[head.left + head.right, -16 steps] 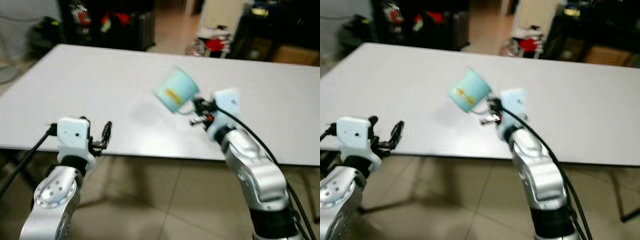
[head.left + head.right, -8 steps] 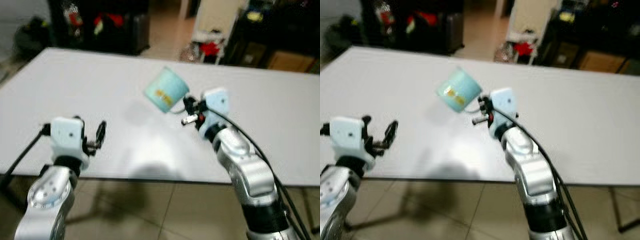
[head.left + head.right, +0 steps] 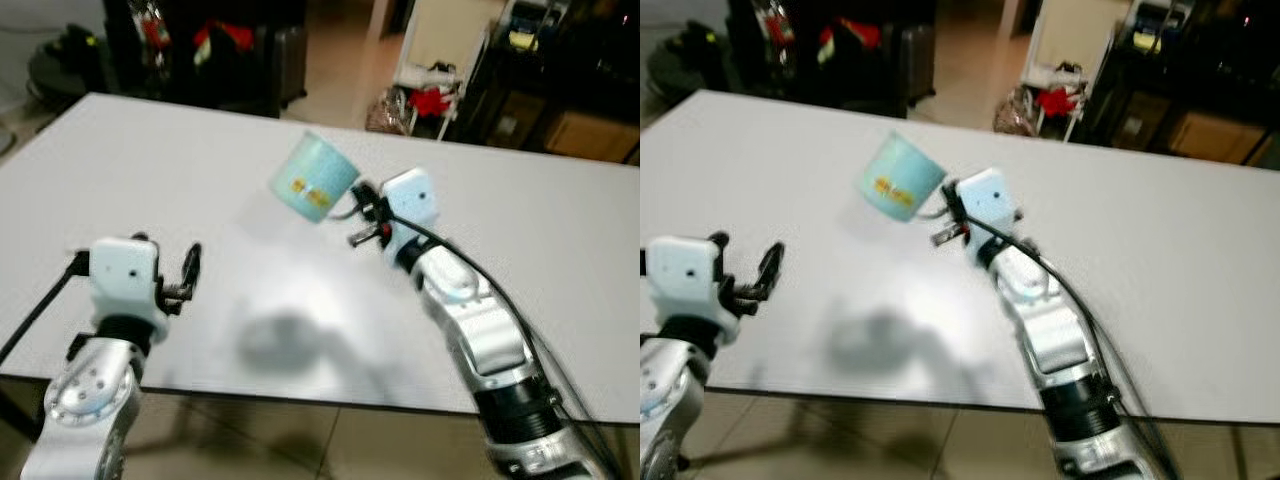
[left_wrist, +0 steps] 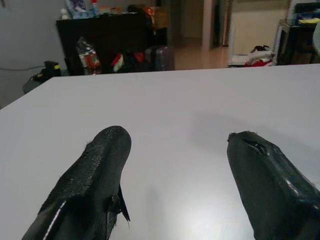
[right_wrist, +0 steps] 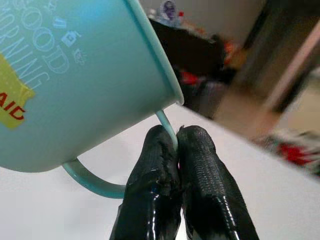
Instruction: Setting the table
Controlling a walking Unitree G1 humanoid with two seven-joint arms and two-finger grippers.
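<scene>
One teal mug (image 3: 312, 177) hangs tilted above the table (image 3: 150, 160), its handle clamped in the right pincer (image 5: 175, 150); the left pincer (image 4: 175, 175) gapes over the table's near edge.

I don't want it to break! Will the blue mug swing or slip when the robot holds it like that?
Probably a bit. The right gripper pinches only the thin handle, so the mug hangs tilted above the table and may swing. It looks stiff and smooth, perhaps enamel, so it could slip and dent or chip.

Right arm: extended forward over the surface, right hand (image 3: 356, 212) raised, its two black fingers (image 5: 160, 200) pressed tightly together. Left arm: bent low at the near edge, left hand (image 3: 190, 270) with fingers spread apart, holding nothing.
</scene>
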